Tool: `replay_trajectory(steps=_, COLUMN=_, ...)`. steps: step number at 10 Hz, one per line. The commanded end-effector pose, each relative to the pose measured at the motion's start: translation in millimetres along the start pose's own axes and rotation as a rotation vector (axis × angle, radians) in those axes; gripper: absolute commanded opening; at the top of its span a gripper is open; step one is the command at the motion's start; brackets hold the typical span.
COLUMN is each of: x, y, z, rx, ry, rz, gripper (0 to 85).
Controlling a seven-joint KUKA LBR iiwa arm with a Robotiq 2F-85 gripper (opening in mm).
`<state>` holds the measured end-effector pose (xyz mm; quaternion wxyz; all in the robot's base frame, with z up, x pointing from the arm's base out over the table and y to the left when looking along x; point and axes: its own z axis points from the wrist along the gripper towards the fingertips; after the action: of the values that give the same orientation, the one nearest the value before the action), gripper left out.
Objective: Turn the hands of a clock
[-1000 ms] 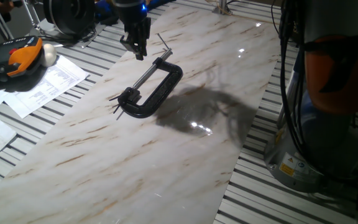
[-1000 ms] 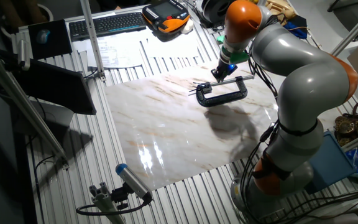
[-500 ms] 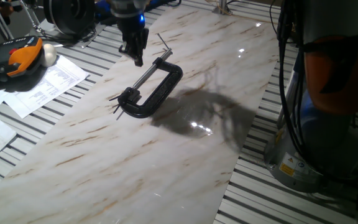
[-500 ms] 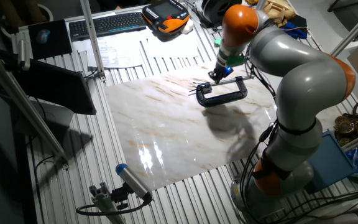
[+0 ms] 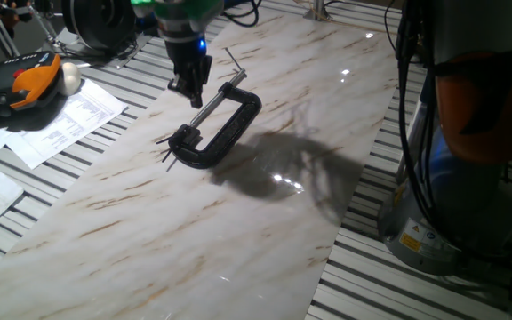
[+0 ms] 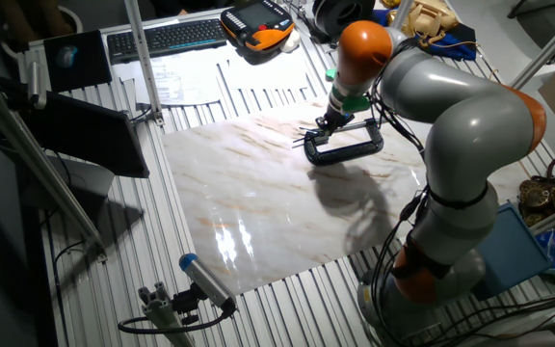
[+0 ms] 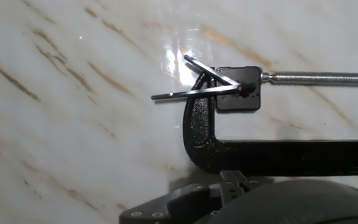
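Marble slab [image 5: 238,240] under black clamp [image 5: 229,133], hands [image 7: 197,87], screw rod [image 7: 319,78]; pincer [image 5: 188,89] spread unclear.

- Both fixed views are moderately lit from above; the surroundings fall dim, darkest at the left of the other fixed view.
- The glossy marble table [image 5: 238,222] throws white glare spots beside a soft, broad arm shadow [image 5: 283,164].
- The hand view is bright and washed out, with glare near the hands [image 7: 197,84].
- Its bottom edge is dark and blurred.
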<state>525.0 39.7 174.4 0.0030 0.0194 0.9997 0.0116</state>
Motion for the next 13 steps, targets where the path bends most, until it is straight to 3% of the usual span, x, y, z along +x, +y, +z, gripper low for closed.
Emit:
replay_trajectory(steps=1, x=-1.6, y=1.8, z=2.9, rx=0.000, ry=0.002, rz=0.005, gripper=0.0)
replay_trajectory(steps=3, x=-5.4, y=4.7, z=17.2, rx=0.003, ry=-0.008, rz=0.007, gripper=0.0)
replay_trajectory(steps=6, x=-10.8, y=12.1, z=30.3, rx=0.047, ry=-0.019, rz=0.012, gripper=0.0)
replay_trajectory(steps=8, x=-12.7, y=16.5, z=30.5, rx=0.037, ry=0.004, rz=0.045, gripper=0.0)
replay_trajectory(steps=10, x=-13.4, y=18.8, z=36.5, rx=0.054, ry=-0.004, rz=0.062, gripper=0.0)
replay_trajectory(steps=13, x=-14.2, y=17.6, z=58.0, rx=0.040, ry=-0.024, rz=0.050, gripper=0.0)
